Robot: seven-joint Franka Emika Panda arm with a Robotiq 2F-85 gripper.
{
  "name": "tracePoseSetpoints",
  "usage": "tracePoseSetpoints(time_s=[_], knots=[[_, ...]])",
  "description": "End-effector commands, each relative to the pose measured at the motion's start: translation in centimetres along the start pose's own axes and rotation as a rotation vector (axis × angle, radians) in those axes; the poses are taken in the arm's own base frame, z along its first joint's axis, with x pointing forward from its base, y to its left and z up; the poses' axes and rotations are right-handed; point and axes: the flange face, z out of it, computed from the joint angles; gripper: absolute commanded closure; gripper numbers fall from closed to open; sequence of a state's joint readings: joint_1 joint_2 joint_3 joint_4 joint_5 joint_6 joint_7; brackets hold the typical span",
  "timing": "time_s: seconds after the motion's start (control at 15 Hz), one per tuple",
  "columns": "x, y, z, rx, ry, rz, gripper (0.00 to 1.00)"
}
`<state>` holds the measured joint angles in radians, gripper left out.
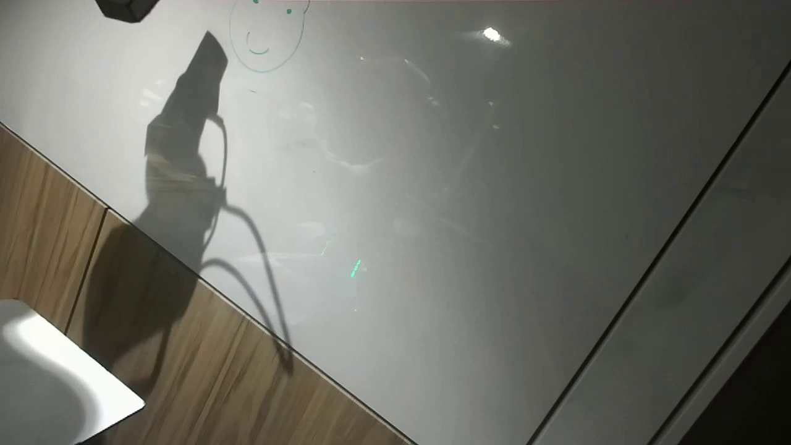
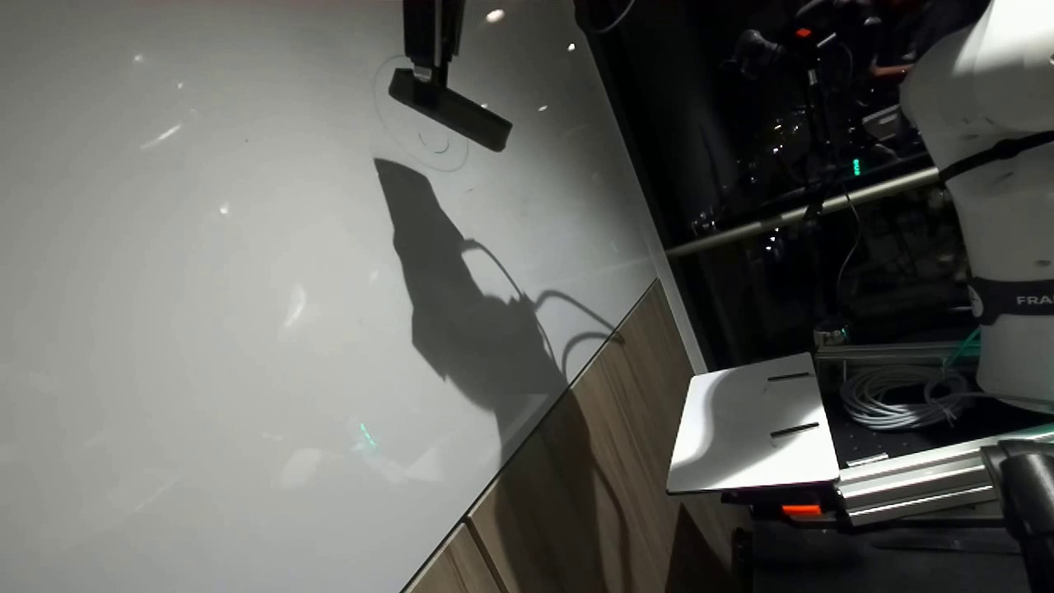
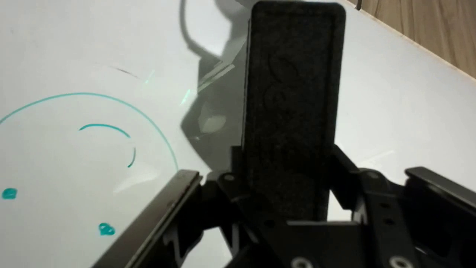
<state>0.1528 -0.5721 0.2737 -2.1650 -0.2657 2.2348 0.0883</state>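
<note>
A black rectangular block point(image 3: 293, 93), like a board eraser, stands between the fingers of my gripper point(image 3: 286, 163), which is shut on it in the wrist view. Faint embossed marks show on its face. In an exterior view the gripper point(image 2: 430, 72) comes down from the top edge, the block point(image 2: 453, 109) tilted beneath it. Only a corner of the block point(image 1: 126, 9) shows at the top left of an exterior view. Below is a glossy white surface point(image 1: 395, 185) with a green face drawing point(image 3: 100, 96): an outline, two dots and a broken mouth line. The block is not touching the surface.
Wood-grain panels point(image 1: 204, 364) border the white surface. A white plate point(image 2: 753, 428) sits beside the robot's base, near a coil of grey cable point(image 2: 897, 399) and a metal rail point(image 2: 922, 486). The arm's white body point(image 2: 1013, 206) rises at the right. A dark arm shadow crosses the surface.
</note>
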Motion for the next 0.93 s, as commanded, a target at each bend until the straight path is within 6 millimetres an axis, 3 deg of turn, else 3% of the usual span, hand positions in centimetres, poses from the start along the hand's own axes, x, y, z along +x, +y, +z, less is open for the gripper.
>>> tracePoseSetpoints(time_s=[0.0, 0.13, 0.4, 0.6, 0.87], knots=[[2.4, 2.8, -0.8, -0.047, -0.005, 0.018, 0.69], [3.7, 5.4, 0.3, -0.058, -0.003, 0.033, 0.69], [5.5, 7.5, 2.8, -0.068, -0.025, 0.049, 0.69], [6.9, 7.8, 4.5, -0.069, -0.044, 0.049, 0.69], [7.5, 7.8, 4.9, -0.071, -0.079, 0.043, 0.69]])
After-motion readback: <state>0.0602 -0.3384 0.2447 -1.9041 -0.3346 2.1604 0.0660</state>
